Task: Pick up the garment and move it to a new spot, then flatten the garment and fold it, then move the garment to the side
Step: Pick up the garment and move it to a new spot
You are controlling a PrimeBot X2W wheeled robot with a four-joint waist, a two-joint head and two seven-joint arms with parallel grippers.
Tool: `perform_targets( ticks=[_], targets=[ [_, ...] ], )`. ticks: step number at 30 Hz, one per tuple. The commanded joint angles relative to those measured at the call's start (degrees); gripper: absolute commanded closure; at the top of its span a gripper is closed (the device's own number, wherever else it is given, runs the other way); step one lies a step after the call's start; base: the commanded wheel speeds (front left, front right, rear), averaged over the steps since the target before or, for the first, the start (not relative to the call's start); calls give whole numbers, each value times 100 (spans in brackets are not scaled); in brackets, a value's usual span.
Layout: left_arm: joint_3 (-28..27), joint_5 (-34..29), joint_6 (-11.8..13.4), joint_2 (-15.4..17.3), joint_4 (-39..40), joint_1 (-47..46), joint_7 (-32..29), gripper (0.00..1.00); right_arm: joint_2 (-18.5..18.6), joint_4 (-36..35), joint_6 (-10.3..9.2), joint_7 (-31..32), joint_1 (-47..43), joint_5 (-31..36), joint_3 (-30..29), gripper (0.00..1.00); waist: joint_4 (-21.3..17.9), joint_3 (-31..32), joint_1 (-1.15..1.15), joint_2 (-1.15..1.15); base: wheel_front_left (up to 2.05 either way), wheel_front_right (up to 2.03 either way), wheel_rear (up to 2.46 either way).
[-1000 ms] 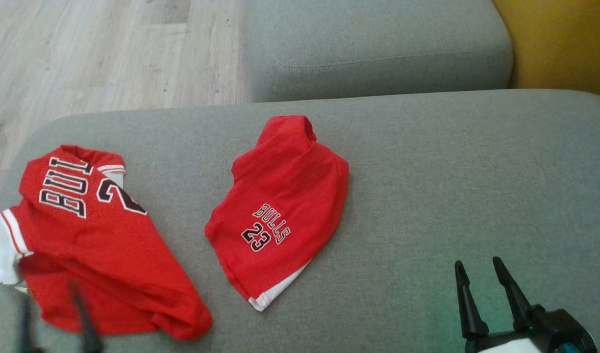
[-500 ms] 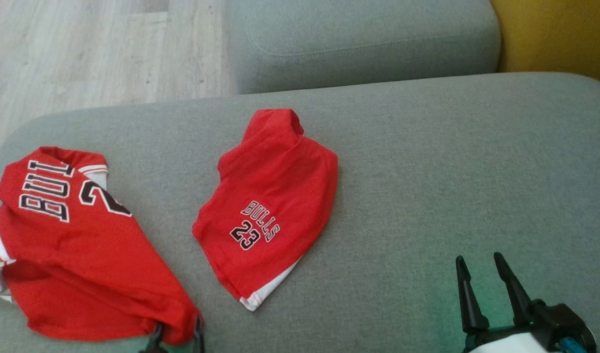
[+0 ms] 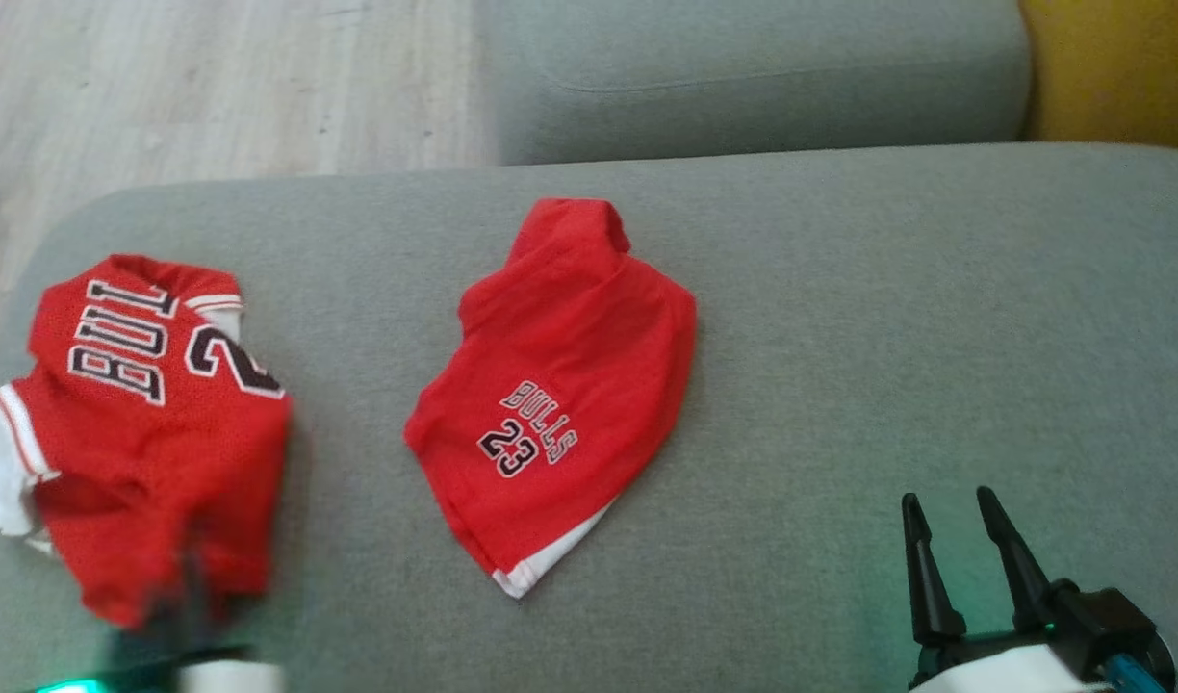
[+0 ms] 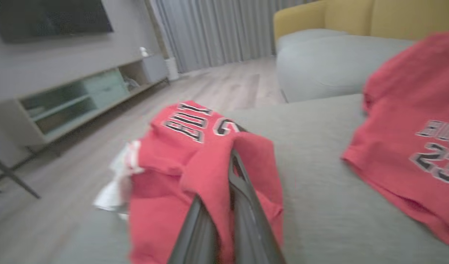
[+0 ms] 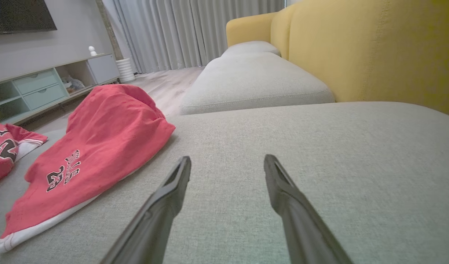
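Jersey [image 3: 156, 423] lies at my 9 o'clock on the grey cushion [image 3: 887, 337], and my left gripper [image 4: 232, 172] is clenched on its near red fold. At 12 o'clock I see the shorts [image 3: 560, 385]. My right gripper [image 3: 947, 500], at 4 o'clock, is released, fingers apart above the cushion.

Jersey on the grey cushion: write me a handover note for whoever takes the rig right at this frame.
Left hand: shut on a bunched corner of the red jersey, at the left end of the cushion.
Right hand: open, holding nothing, over bare cushion.
Red shorts: mid-cushion, apart from both hands.
Done: jersey gripped.
Left: carry it to a new spot, flatten, fold, move aside.
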State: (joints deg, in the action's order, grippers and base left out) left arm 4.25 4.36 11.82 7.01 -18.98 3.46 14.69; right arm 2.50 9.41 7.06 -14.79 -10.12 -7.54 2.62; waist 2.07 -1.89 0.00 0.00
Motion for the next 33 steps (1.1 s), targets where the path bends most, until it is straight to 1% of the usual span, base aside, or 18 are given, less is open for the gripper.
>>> perform_targets(
  ticks=[1, 3, 6, 8, 11, 12, 14, 15, 18, 19, 20, 21, 23, 25, 28, 31, 32, 33],
  targets=[
    [-547, -96, 188, 441, 499, 63, 30, 100, 38, -153, 43, -21, 136, -8, 130, 0, 129, 50, 0, 0, 0, 0, 0],
    [-922, -164, 300, 863, 803, 178, 30, 100, 38, -164, 43, -21, 150, -17, 159, 0, 196, 47, 0, 0, 0, 0, 0],
    [-1283, -243, 319, 1389, 1081, 218, 30, 100, 38, -187, 43, -21, 197, -13, 208, 0, 293, 10, 0, 0, 0, 0, 0],
    [-1488, -142, 273, 1598, 1029, 161, 13, 100, 38, -190, 43, -21, 238, 20, 256, 0, 314, -14, 0, 0, 0, 0, 0],
    [-1555, 1, 98, 1767, 572, 117, -232, 100, 38, -185, 43, -21, 306, 31, 312, 0, 272, -31, 0, 0, 0, 0, 0],
    [-1530, 52, 44, 1749, 440, 109, -288, 0, 38, -188, 43, -21, 328, 32, 322, 0, 246, -32, 0, 0, 0, 0, 0],
    [-1467, 317, -132, 1537, 232, 129, -444, 0, 38, -202, 43, -21, 338, 22, 292, 0, 203, -18, 0, 0, 0, 0, 0],
    [-1460, 424, -162, 1428, 169, 161, -510, 0, 38, -208, 43, -21, 324, 13, 274, 0, 187, -2, 0, 0, 0, 0, 0],
    [-1484, 412, 145, 1186, 186, 296, -556, 0, 38, -220, 43, -21, 242, -17, 232, 0, 173, 53, 0, 0, 0, 0, 0],
    [-1484, 412, 145, 1186, 186, 296, -556, 0, 38, -220, 43, -21, 242, -17, 232, 0, 173, 53, 0, 0, 0, 0, 0],
    [-1475, 336, 309, 1106, 306, 310, -483, 0, 38, -224, 43, -21, 209, -42, 205, 0, 185, 68, 0, 0, 0, 0, 0],
    [-1384, 202, 432, 1036, 470, 306, -382, 0, 38, -229, 43, -21, 178, -59, 181, 0, 206, 86, 0, 0, 0, 0, 0],
    [-1170, 31, 577, 834, 826, 228, -199, 0, 38, -234, 43, -21, 150, -78, 185, 0, 211, 101, 0, 0, 0, 0, 0],
    [-830, -166, 612, 626, 1141, 115, -78, 0, 38, -231, 43, -21, 177, -104, 220, 0, 186, 112, 0, 0, 0, 0, 0],
    [-275, -279, 441, 294, 1444, -88, 15, 0, 38, -241, 43, -21, 278, -124, 260, 0, 82, 138, 0, 0, 0, 0, 0],
    [190, -386, 190, 139, 1650, -199, 26, 0, 38, -249, 43, -21, 358, -135, 313, 0, -84, 180, 0, 0, 0, 0, 0],
    [461, -372, 51, 12, 1699, -136, 28, 0, 38, -258, 43, -21, 366, -143, 325, 0, -179, 222, 0, 0, 0, 0, 0],
    [584, -365, -18, -31, 1672, -78, 28, 0, 38, -260, 43, -21, 358, -141, 330, 0, -225, 243, 0, 0, 0, 0, 0]
  ],
)
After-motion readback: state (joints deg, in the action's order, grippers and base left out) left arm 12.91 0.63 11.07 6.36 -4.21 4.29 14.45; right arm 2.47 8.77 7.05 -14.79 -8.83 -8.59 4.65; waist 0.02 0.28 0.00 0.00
